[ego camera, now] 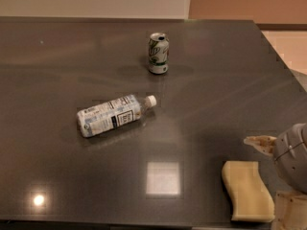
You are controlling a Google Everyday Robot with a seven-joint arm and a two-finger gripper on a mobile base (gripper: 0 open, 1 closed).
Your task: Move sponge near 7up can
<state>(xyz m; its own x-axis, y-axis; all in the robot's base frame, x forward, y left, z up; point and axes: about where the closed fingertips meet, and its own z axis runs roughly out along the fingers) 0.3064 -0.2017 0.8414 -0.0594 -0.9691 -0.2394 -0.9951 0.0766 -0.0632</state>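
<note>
— How far has it got?

— Barely started, I'd say. The pale yellow foam sponge with the wavy sides (247,190) lies flat at the near right corner of the dark glossy worktop (57,56). The small silver-and-green 7up can (158,53) stands upright far across it, towards the back. They are well apart.

— And the arm?

— Its end effector (288,181) sits at the right edge, just beside the sponge on the sponge's right. It is spread wide, but from here I cannot tell whether it touches the foam at all.

— Anything in the way?

— A clear plastic bottle with a white cap (114,116) lies on its side between them, left of the straight path.

— So what's left?

— By my reckoning, everything: take hold, carry it across, set it down by the can.
</note>
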